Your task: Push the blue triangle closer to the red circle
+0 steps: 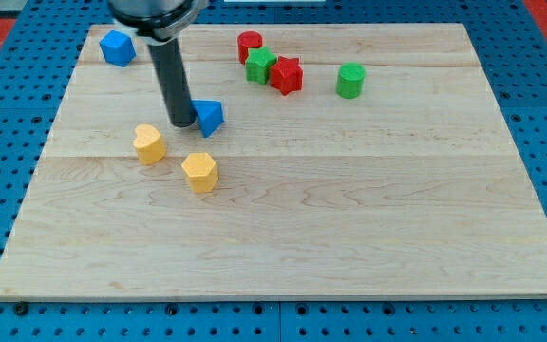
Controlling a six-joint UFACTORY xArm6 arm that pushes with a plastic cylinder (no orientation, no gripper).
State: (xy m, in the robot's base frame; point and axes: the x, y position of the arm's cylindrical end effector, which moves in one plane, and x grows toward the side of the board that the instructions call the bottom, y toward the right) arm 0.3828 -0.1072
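Observation:
The blue triangle (210, 117) lies on the wooden board (349, 209), left of the middle in the upper half. My tip (181, 123) stands right against the triangle's left side. The red circle (249, 46) is a short red cylinder near the view's top, up and to the right of the triangle. It touches a green block (261, 66) just below and to its right.
A red star-like block (286, 75) sits beside the green block. A green cylinder (350, 81) stands further right. A blue block (117, 47) is at the top left. Two yellow blocks (149, 143) (199, 172) lie below my tip.

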